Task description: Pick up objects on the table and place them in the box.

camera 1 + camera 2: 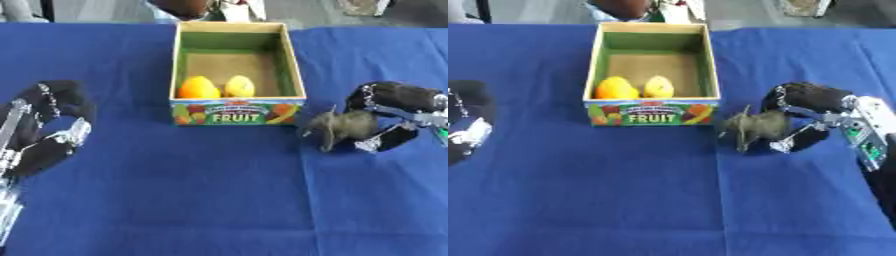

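On the blue cloth, right of the fruit box, our right hand curls round a grey animal figure, long axis sideways, head toward the box; our left hand rests relaxed.

Head stereo pair, looking down

Both eyes face the blue table from near above; each shows the fruit box, shifted sideways between views.
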Robot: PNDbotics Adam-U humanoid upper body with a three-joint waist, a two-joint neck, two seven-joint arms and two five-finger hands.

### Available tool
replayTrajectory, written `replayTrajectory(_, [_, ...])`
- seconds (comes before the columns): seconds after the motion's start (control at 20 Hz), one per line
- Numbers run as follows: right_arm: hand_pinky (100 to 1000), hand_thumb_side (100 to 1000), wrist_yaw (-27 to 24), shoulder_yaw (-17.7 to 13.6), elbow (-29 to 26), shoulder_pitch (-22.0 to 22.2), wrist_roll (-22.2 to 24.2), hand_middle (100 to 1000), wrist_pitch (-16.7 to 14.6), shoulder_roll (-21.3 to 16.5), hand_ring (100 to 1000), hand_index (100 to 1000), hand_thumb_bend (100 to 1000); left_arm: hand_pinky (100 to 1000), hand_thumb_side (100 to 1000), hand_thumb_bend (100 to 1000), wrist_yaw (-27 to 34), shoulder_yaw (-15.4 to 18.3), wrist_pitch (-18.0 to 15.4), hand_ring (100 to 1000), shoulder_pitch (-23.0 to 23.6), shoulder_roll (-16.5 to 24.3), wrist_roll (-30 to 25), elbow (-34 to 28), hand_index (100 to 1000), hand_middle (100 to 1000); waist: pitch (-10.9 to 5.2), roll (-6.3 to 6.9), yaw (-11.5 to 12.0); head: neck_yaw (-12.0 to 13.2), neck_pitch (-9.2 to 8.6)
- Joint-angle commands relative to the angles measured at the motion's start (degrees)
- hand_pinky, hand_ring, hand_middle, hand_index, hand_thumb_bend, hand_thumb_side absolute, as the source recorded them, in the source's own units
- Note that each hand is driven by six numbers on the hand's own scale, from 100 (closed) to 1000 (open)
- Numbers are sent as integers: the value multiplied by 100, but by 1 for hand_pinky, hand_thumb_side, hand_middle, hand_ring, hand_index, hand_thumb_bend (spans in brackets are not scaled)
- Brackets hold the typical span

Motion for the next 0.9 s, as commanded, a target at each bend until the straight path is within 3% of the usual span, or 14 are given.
replayTrajectory(0.05, [680, 360, 1, -77, 2, -63, -84, 241, -77, -176, 494, 248, 100, 665, 270, 261, 0, 52, 5, 691, -16, 80, 0, -114, 756, 621, -85, 8, 2, -11, -5])
replayTrajectory(0.3, [651, 318, -402, -149, -83, -98, 0, 182, -77, -258, 444, 210, 100, 665, 268, 259, 7, 53, 0, 692, -16, 93, -2, -114, 756, 621, -98, 4, 4, -21, -10])
replayTrajectory(0.9, [654, 310, -1860, -676, -360, -479, 747, 187, -77, -785, 447, 221, 100, 665, 262, 257, 35, 28, -27, 692, -8, 137, -37, -114, 755, 621, -171, -90, 88, -75, -35])
